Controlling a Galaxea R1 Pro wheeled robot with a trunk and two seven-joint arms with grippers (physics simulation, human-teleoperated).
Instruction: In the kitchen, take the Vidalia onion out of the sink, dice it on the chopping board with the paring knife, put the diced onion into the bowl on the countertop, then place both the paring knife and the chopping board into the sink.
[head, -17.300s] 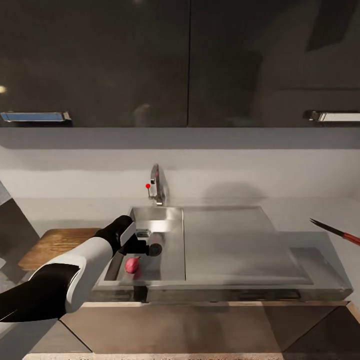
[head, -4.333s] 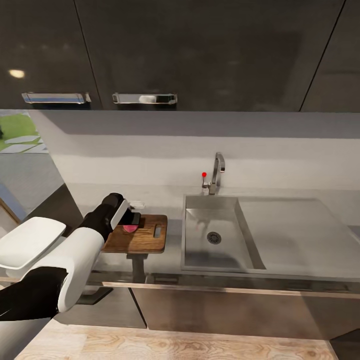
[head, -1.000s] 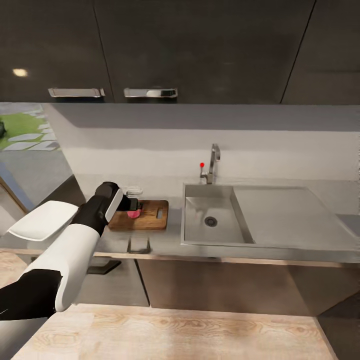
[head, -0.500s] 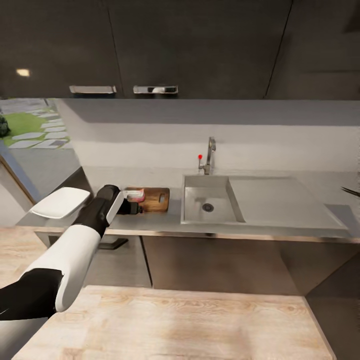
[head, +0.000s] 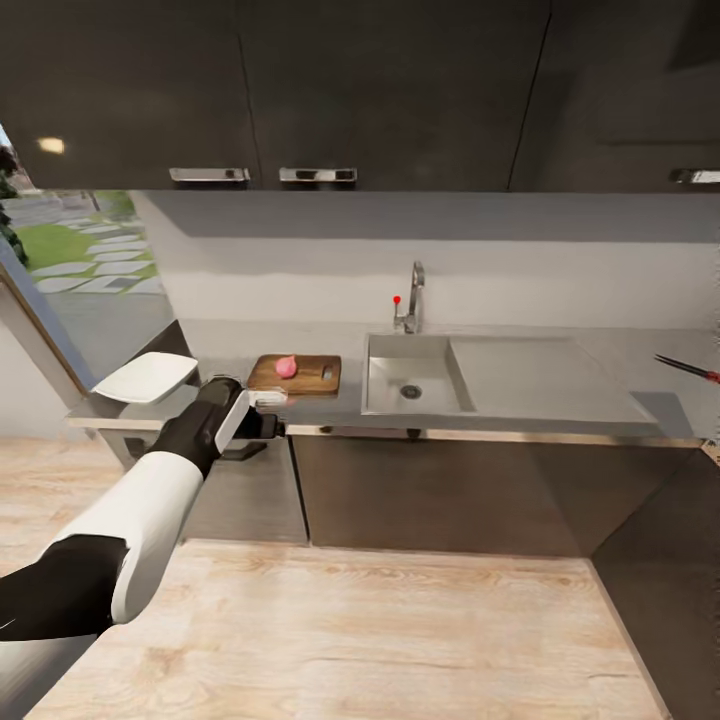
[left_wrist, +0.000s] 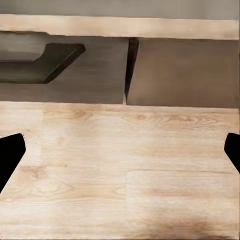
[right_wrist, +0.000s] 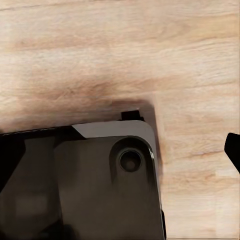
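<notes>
One Vidalia onion (head: 286, 367) lies on the one chopping board (head: 296, 375), left of the sink (head: 412, 375). One white bowl (head: 147, 377) stands at the countertop's (head: 560, 380) left end, one paring knife (head: 686, 367) far right. The left gripper (head: 272, 412) hangs before the counter edge, fingers (left_wrist: 9, 157) spread, empty. The right gripper's (right_wrist: 120, 155) fingers are spread over the wooden floor (right_wrist: 190, 60).

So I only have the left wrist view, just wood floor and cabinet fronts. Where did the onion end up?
Observer: The Vidalia onion sits on the chopping board, left of the sink.
Operator: And my left tool?
Observer: The left tool hangs open in front of the countertop edge, holding nothing.
Operator: Where's the knife?
Observer: The paring knife lies far right on the counter, past the drainboard.
Operator: The bowl?
Observer: The bowl is at the counter's left end.
</notes>
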